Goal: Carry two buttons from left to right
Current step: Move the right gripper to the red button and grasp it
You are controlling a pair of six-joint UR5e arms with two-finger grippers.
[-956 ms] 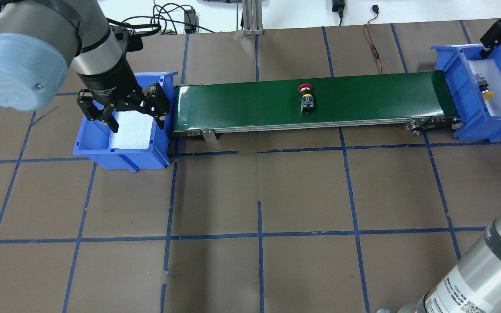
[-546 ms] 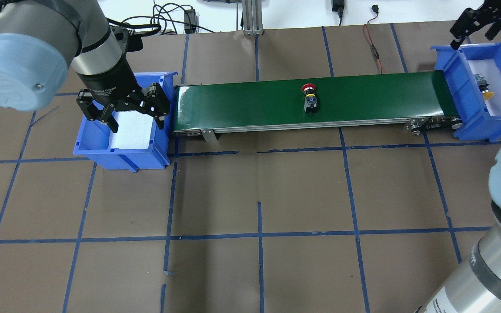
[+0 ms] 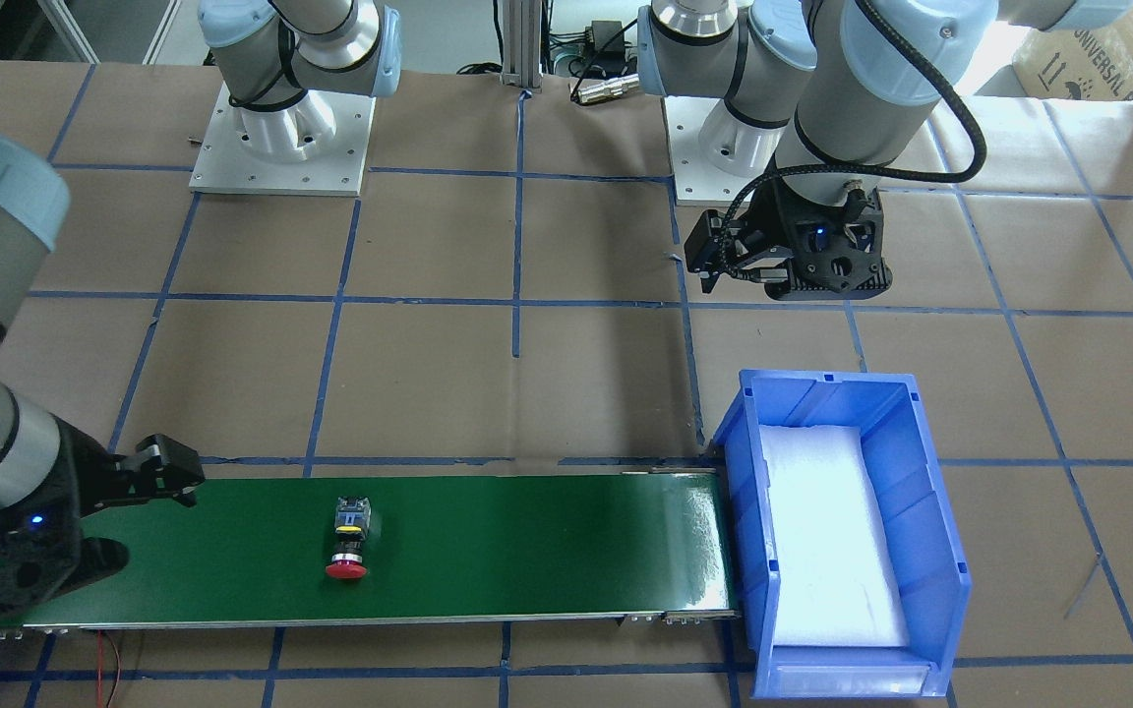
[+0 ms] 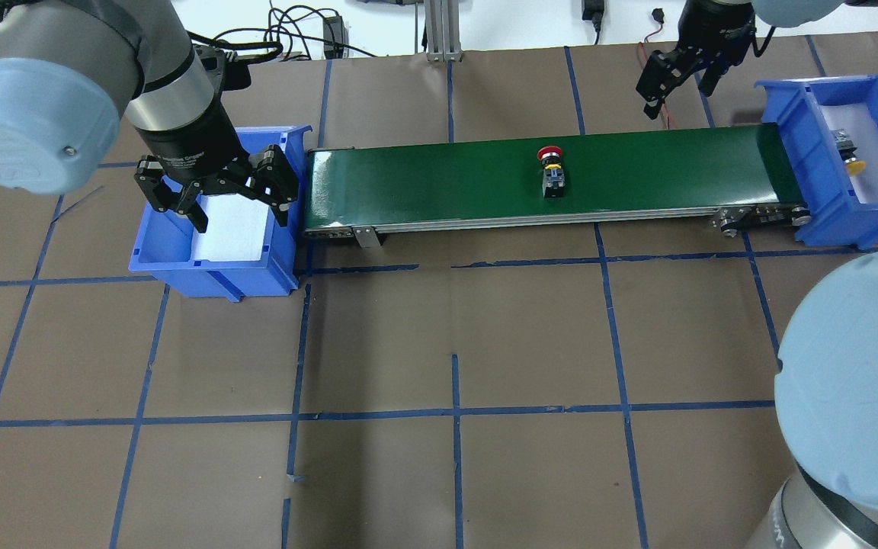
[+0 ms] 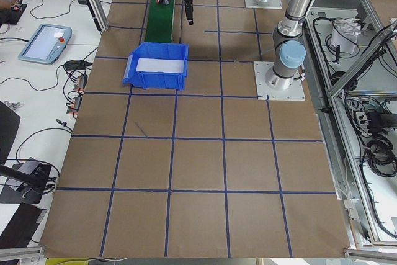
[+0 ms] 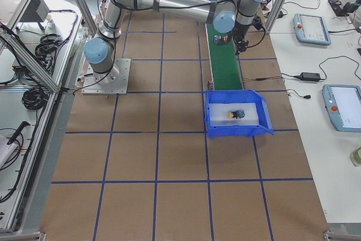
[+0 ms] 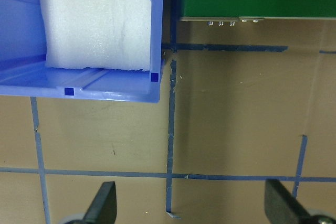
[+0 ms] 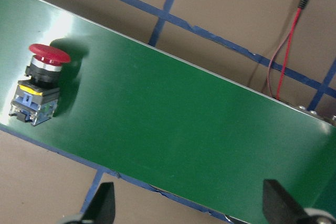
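— Changes since the earlier frame?

— The right hand (image 4: 674,88) has left its place over the right bin (image 4: 789,114) and swung inward. It now hangs by the far edge of the belt (image 4: 424,183). The red button (image 4: 552,174) has travelled a little farther along the belt toward the right bin. The left hand (image 4: 241,217) has not moved and still hovers beside the left bin (image 4: 149,259).

— State of the hands?

— Right hand: fingers spread wide, nothing between them, as its wrist view confirms. Left hand: likewise spread and holding nothing.

— Position of the buttons relative to the right hand?

— The red button lies on its side on the belt, past the middle, with its cap toward the far edge and its base toward the near edge. The right hand stands apart from it, on the right-bin side, with no contact. In that hand's wrist view the button sits at the upper left, well clear of both fingertips. The yellow button (image 4: 849,156) lies on the white pad inside the right bin, beyond the hand.

— Anything else?

— Both bins and the belt rest on the desk (image 4: 485,343).
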